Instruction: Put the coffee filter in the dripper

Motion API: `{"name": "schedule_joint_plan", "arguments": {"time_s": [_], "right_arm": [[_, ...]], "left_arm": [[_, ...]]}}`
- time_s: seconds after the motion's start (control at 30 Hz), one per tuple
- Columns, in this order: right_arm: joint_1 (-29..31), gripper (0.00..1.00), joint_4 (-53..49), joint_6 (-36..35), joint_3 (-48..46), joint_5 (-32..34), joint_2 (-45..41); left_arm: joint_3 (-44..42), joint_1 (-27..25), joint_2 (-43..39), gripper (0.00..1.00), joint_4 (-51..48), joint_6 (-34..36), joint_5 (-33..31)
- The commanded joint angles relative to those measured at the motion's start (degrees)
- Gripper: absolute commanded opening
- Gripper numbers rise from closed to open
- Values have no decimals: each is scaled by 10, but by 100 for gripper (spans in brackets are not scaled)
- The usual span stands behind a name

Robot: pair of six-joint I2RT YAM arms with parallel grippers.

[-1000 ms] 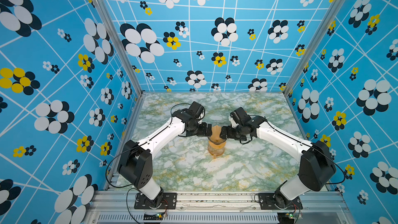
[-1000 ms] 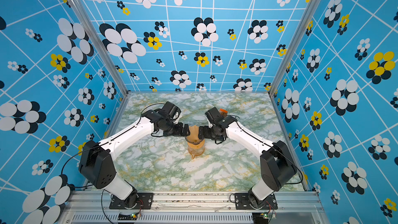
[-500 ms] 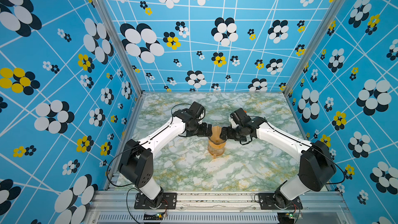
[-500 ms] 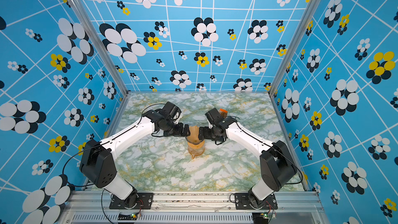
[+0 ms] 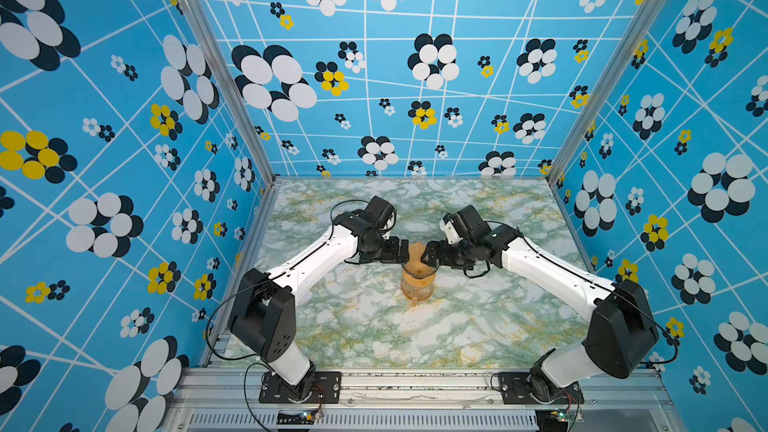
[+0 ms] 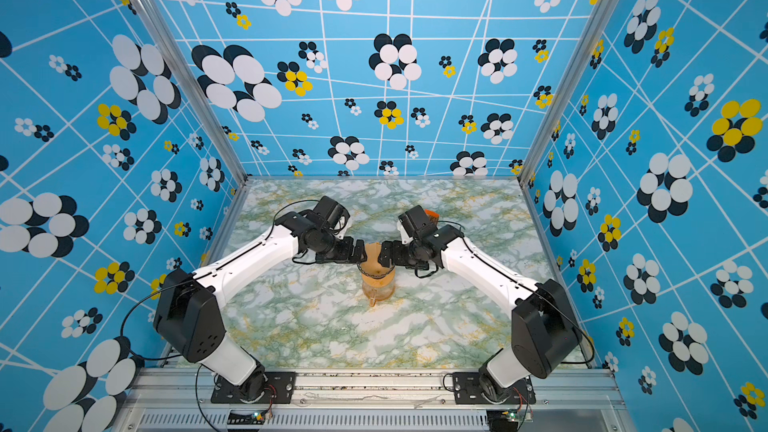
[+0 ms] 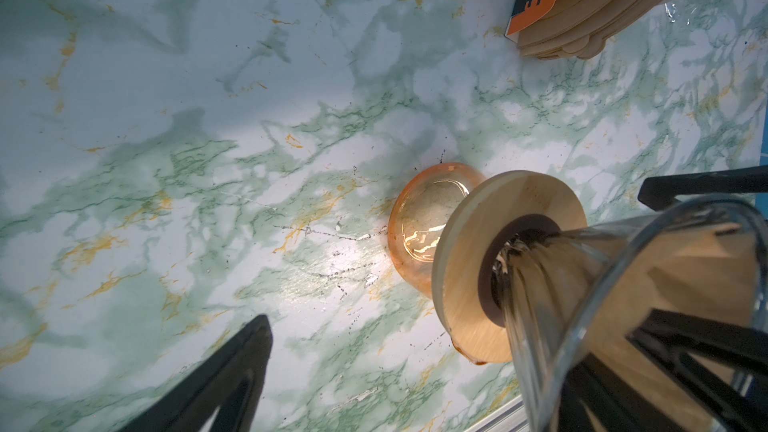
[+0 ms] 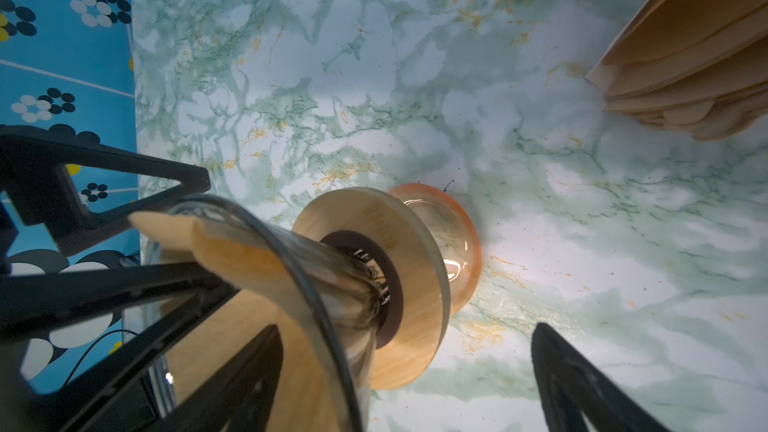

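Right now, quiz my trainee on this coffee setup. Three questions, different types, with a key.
1. True or false: the coffee filter is inside the dripper.
2. The dripper rests on: A) the table; B) the wooden ring atop the amber carafe; C) the filter stack.
3. Fill in: the left gripper and right gripper both have jaws ____.
Key: 1 true; 2 B; 3 open.

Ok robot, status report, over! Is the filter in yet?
Left end effector open, right end effector open, either side of the dripper. Coffee filter inside it. Nothing blocking.
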Motion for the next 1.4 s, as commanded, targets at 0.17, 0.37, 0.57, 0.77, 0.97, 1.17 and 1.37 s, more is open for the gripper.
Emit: {"name": "schedule_joint_plan", "arguments": {"time_s": [0.17, 0.37, 0.57, 0.77, 0.97, 1.17, 1.37], "right_arm": [[-3, 95, 1, -6, 30, -8, 24], [-5, 95, -11, 3, 56, 10, 47], [-14, 95, -17, 8, 69, 8, 59], [-23, 95, -19, 7, 71, 2, 63], [-26, 95, -21, 4, 67, 3, 65], [-28, 95, -19, 1, 60, 1, 63], [-28, 95, -12, -5, 49, -10, 53]], "left_arm": [[4, 1, 2, 99, -11, -1, -2], [0, 1, 1, 99, -12, 0, -3], [-2, 1, -2, 99, -11, 0, -4], [-3, 0, -1, 99, -10, 1, -4], [-4, 0, 0, 99, -10, 1, -5], [-5, 0, 0, 99, -10, 1, -6], [-5, 0, 1, 99, -10, 1, -6]]}}
